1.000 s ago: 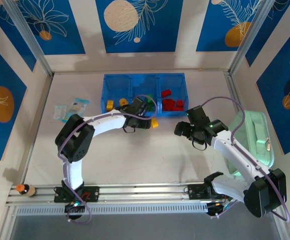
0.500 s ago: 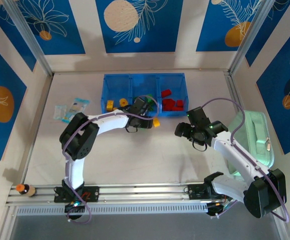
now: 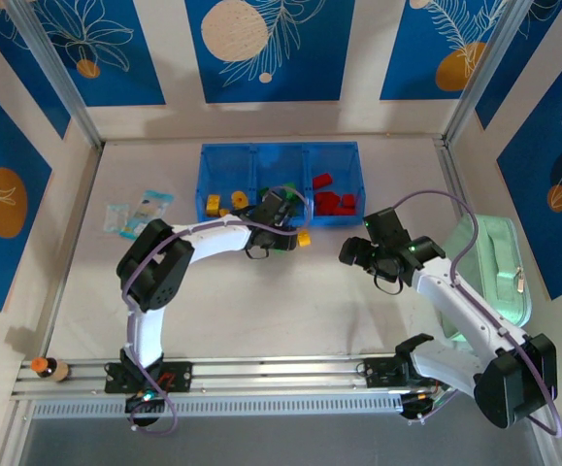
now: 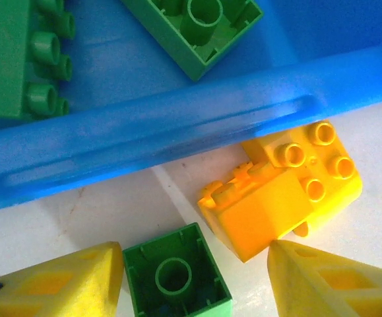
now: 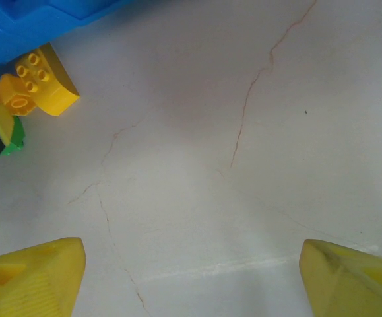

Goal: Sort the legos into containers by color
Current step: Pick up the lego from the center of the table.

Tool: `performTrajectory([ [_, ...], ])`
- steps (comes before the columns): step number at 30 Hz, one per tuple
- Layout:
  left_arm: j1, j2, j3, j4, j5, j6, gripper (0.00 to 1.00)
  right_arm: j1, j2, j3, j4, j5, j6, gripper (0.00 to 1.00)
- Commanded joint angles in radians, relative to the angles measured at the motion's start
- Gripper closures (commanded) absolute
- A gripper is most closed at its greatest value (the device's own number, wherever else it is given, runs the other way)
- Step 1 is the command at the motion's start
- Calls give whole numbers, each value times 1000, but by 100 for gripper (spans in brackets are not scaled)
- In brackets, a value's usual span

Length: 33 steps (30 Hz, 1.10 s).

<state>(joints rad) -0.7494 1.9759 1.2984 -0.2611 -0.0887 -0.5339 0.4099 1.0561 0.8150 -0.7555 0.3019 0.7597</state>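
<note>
An upside-down green lego (image 4: 177,277) lies on the table just in front of the blue tray's near wall (image 4: 144,132). My left gripper (image 4: 194,264) straddles it, open: the left finger touches the brick and the right finger stands off it. A yellow-orange lego (image 4: 283,191) rests against the tray wall beside the right finger. In the top view the left gripper (image 3: 279,233) is at the containers (image 3: 281,148), which hold yellow legos (image 3: 224,202) on the left and red legos (image 3: 334,199) on the right. My right gripper (image 3: 350,252) hangs open over bare table.
A mint-green zippered case (image 3: 489,267) lies at the right edge of the table. A pale blue packet (image 3: 137,212) lies left of the tray. Two green legos (image 4: 12,59) lie inside the tray's middle compartment.
The left gripper's jaws have narrowed around the green lego and the wrist has edged slightly right. The right arm has barely moved.
</note>
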Motion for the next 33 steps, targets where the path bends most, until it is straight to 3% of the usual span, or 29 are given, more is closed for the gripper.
performTrajectory([
  [1, -14, -5, -62, -52, -20, -5, 43, -6, -19, -2, -17, -17, 9, 15],
  [8, -22, -46, -103, -43, -44, -1, 49, -6, -21, 2, -16, -16, 10, 15],
  [19, -22, -34, -29, -99, -70, 33, 63, -6, -16, 14, -18, -17, 3, 15],
  [25, -35, -194, -126, -16, -116, -11, 69, -8, -10, 1, 3, -20, 5, 15],
  [33, 12, -154, 93, -118, -73, 86, 70, -5, 6, 9, 1, -40, 7, 16],
])
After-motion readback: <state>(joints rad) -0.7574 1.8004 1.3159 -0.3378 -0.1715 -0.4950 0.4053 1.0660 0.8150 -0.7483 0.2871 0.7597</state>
